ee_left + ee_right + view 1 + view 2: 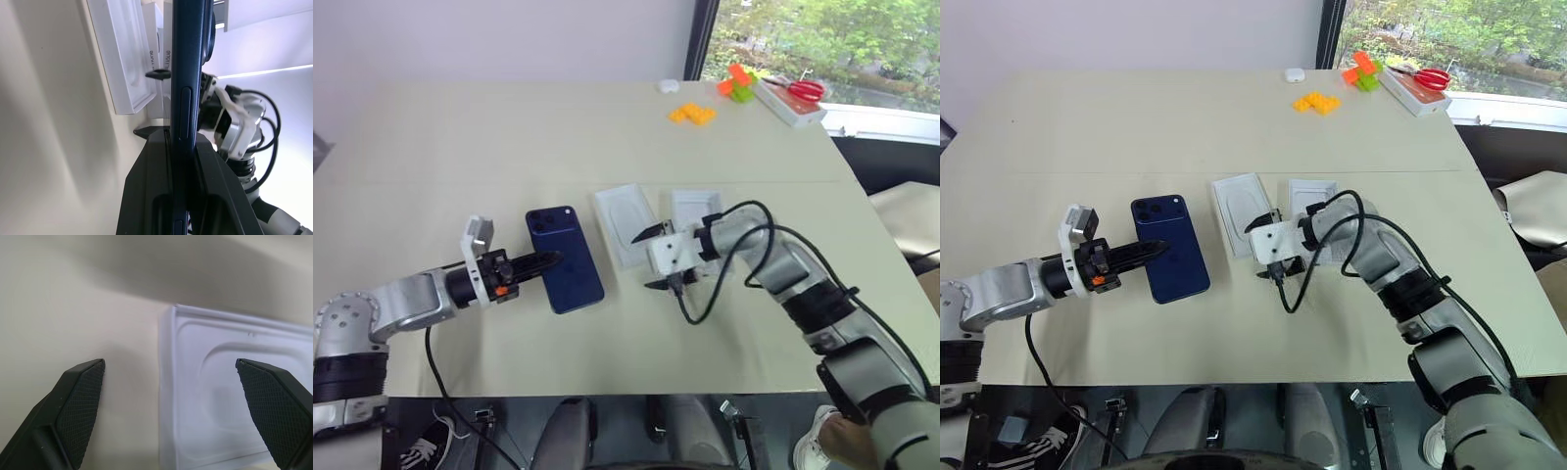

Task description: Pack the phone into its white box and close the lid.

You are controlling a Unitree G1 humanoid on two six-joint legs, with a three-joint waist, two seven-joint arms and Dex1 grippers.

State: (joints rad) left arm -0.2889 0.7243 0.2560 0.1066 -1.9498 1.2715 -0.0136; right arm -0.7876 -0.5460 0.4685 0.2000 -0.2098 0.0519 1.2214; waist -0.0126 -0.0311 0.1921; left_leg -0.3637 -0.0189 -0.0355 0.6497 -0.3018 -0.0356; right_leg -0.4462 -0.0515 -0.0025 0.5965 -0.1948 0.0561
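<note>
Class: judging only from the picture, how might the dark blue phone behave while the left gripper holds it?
The phone looks rigid, a thin flat slab. Its glossy back suggests it could slip. Shut on the edge alone, the left gripper may let it pivot.

phone (567,260): glossy navy | insert (625,224): white | scissors (800,89): red | table (489,147): beige

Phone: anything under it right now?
The phone is pinched edge-on in the left gripper, with bare table below it. The white insert lies beside, not underneath.
</note>
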